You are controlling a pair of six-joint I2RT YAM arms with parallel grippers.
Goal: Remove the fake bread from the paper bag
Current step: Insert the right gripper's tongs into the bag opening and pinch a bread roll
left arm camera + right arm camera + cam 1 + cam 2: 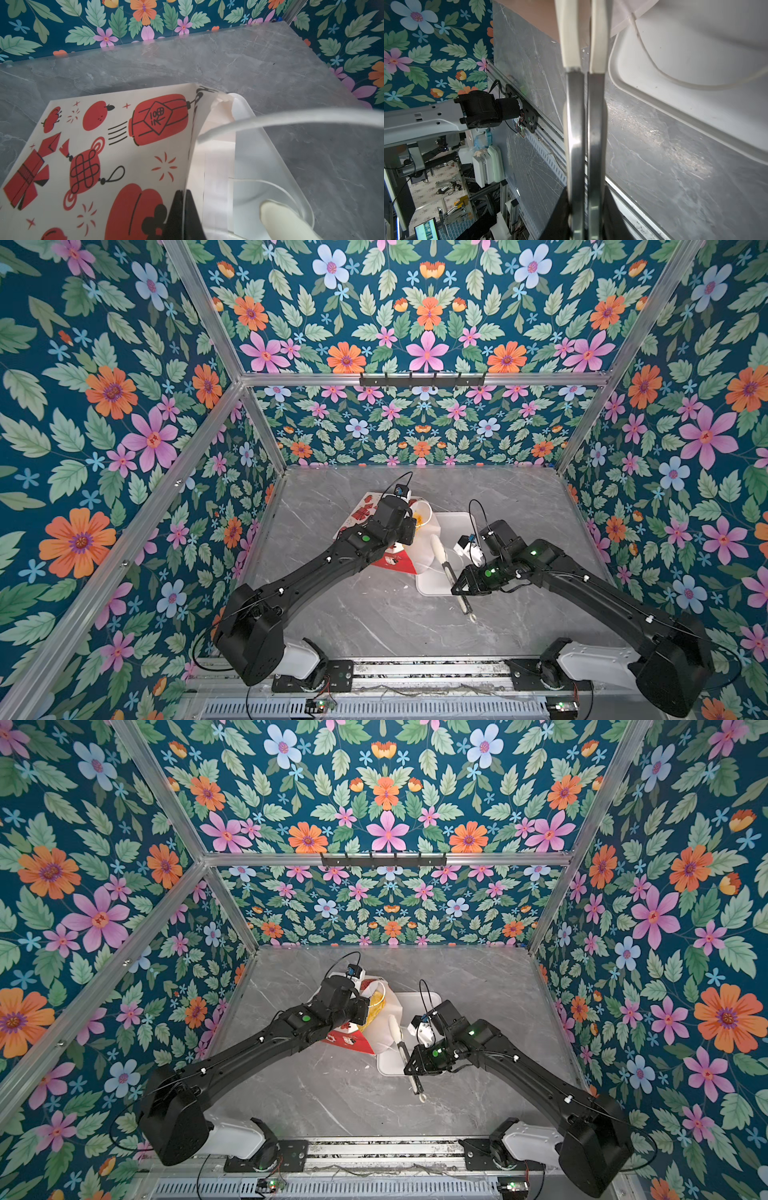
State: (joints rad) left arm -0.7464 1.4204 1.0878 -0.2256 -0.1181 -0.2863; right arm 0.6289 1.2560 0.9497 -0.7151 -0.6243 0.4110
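Marble table [374,614], tray [457,522] under bag [124,145] mouth. My left gripper [182,195] clenched on bag rim; bread [376,1006] inside, just past those fingers [177,207]. Right gripper [586,212] grasps tongs [575,124], tips empty. I'd enter slowly, squeeze gently.

Robot lab cell: aluminium-profile frame [299,379], floral-print wall panels [428,302] around grey marble-look bench [374,622]; computer monitor [426,229] and equipment racks outside.

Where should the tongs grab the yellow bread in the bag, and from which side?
Probably the exposed yellow edge of the fake bread, entering from the tray side: the paper bag mouth opens that way, lip held by the left gripper.
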